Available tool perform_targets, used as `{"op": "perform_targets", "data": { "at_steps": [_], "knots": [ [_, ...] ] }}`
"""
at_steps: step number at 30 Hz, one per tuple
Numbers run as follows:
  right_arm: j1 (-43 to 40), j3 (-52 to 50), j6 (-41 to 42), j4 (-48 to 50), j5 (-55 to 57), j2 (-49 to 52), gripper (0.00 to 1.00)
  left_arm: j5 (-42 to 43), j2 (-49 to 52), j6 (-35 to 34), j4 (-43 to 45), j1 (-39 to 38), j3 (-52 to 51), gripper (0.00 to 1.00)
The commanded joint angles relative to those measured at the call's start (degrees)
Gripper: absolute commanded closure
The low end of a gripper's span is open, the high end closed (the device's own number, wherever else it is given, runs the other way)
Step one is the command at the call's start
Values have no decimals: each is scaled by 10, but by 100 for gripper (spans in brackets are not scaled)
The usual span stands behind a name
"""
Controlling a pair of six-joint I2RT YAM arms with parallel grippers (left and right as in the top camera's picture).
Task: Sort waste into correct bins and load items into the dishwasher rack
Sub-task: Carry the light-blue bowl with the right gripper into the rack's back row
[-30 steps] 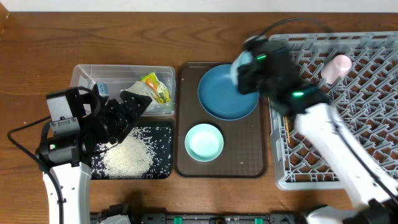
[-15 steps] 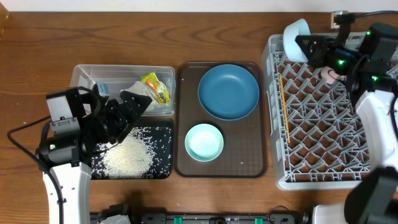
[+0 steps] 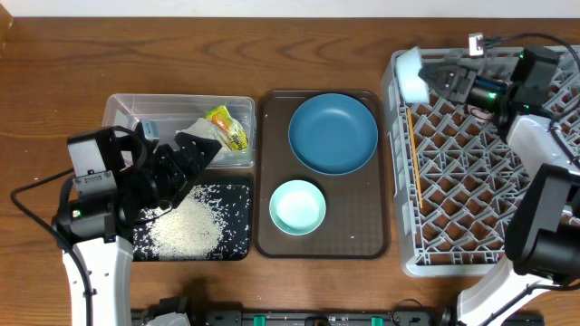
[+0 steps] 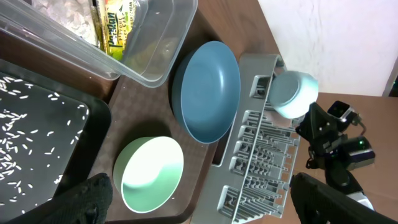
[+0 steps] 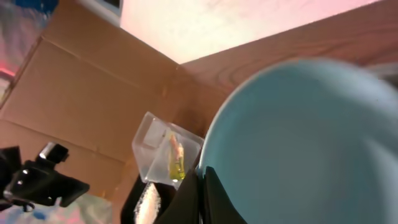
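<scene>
In the overhead view, the dishwasher rack [image 3: 471, 208] is seen at 3 o'clock on the table. The small light-blue bowl [image 3: 412, 76] is held at the rack's 11 o'clock corner, tipped on its side over the rim. Whether it touches the rack cannot be told. The right gripper [image 3: 435, 78] is clamped on the bowl's rim, and in the right wrist view the bowl fills most of the frame, with one dark finger [image 5: 200, 194] laid against its edge. A thin yellow stick [image 3: 413, 154] is laid inside the rack along its 9 o'clock side.

At the centre the brown serving tray [image 3: 358, 226] is set. The blue plate [image 3: 333, 133] is placed at its 12 o'clock end and the mint bowl [image 3: 298, 206] at its 6 o'clock end, just apart from the plate.

At 9 o'clock of the tray, the clear tub [image 3: 122, 110] is seen, with the black tray [image 3: 237, 240] just beside it at 6 o'clock. The snack wrapper [image 3: 227, 127] and the white tissue [image 3: 203, 132] are lying in the tub, toward its 3 o'clock side. The rice grains [image 3: 186, 228] are heaped in the black tray.

The left gripper [image 4: 200, 182] is held above the line where the tub and the black tray meet, with its fingers spread wide and nothing between them.
</scene>
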Motion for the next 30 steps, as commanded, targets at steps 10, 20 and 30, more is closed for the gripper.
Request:
{"op": "perform_targets", "data": {
  "at_steps": [10,20,30],
  "knots": [
    [-61,5,45,-98,-27,-1,98,3,0,6,0,3,5,6],
    [-111,5,32,-201,-26,-2,90,4,0,6,0,3,5,6],
    [-146,5,-46,-334,109,-41,66,3,0,6,0,3,5,6]
  ]
}}
